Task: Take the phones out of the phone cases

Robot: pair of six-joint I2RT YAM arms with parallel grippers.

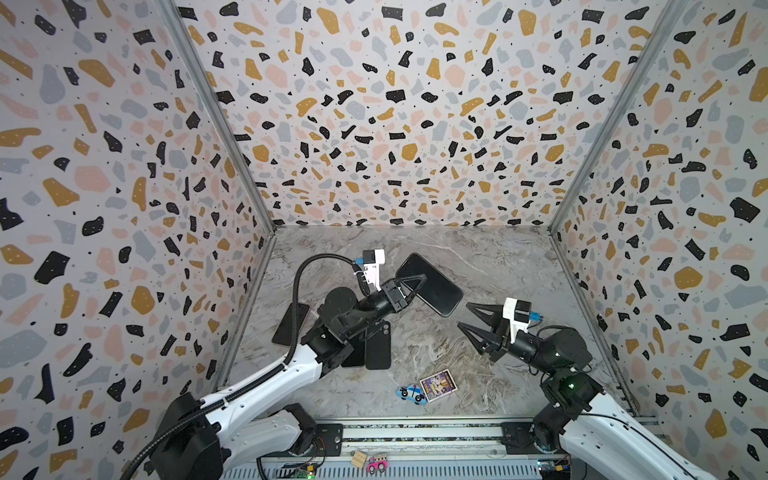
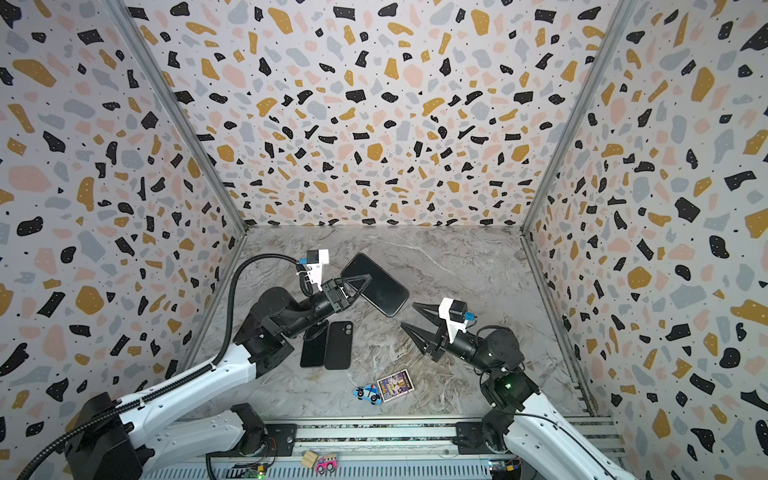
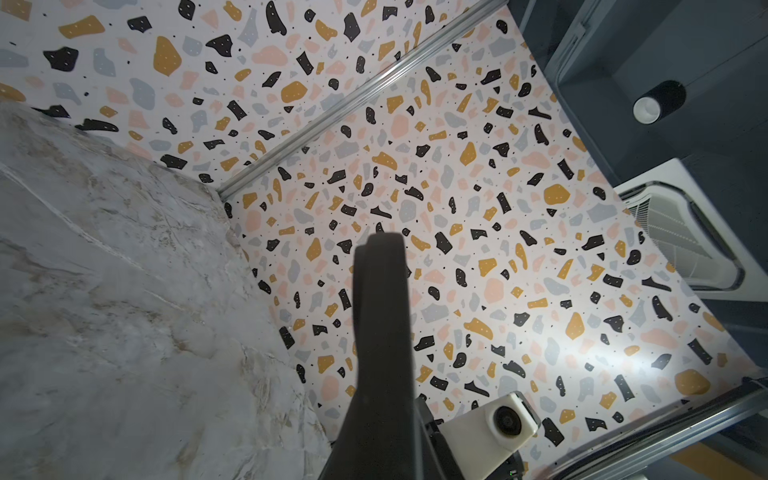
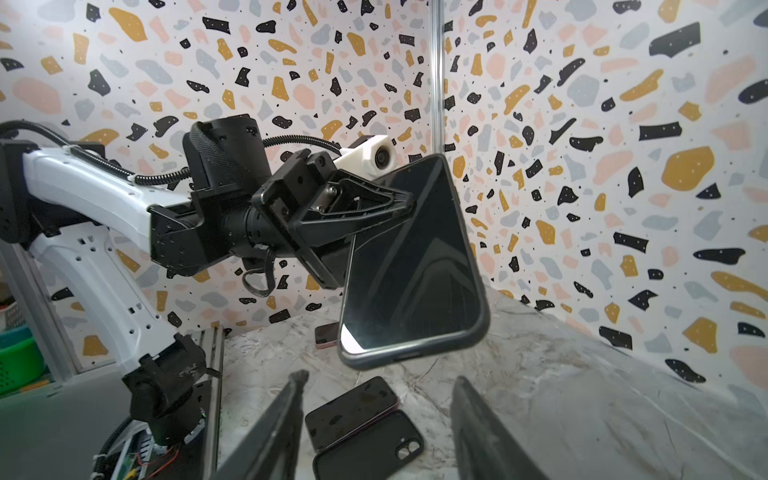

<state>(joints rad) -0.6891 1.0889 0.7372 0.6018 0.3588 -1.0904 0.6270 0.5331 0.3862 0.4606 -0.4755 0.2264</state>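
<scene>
A black phone (image 1: pixel 434 289) (image 2: pixel 380 289) (image 4: pixel 411 257) sits inside a dark grey phone case (image 4: pixel 482 328) and hangs tilted above the marble table, screen towards the right wrist camera. My left gripper (image 1: pixel 422 282) (image 2: pixel 368 279) (image 4: pixel 409 203) is shut on its upper end. In the left wrist view only one dark finger (image 3: pixel 382 332) shows and the phone cannot be made out. My right gripper (image 1: pixel 463 315) (image 2: pixel 407 316) (image 4: pixel 378 380) stands open just off the phone's lower end, touching nothing.
Under the left arm a bare phone (image 1: pixel 355 357) (image 4: pixel 353 411) lies beside an empty black case (image 1: pixel 378 345) (image 2: pixel 338 345) (image 4: pixel 365 453). Another phone (image 1: pixel 291 324) lies by the left wall. A toy car (image 1: pixel 411 392) and a card (image 1: pixel 438 384) lie near the front.
</scene>
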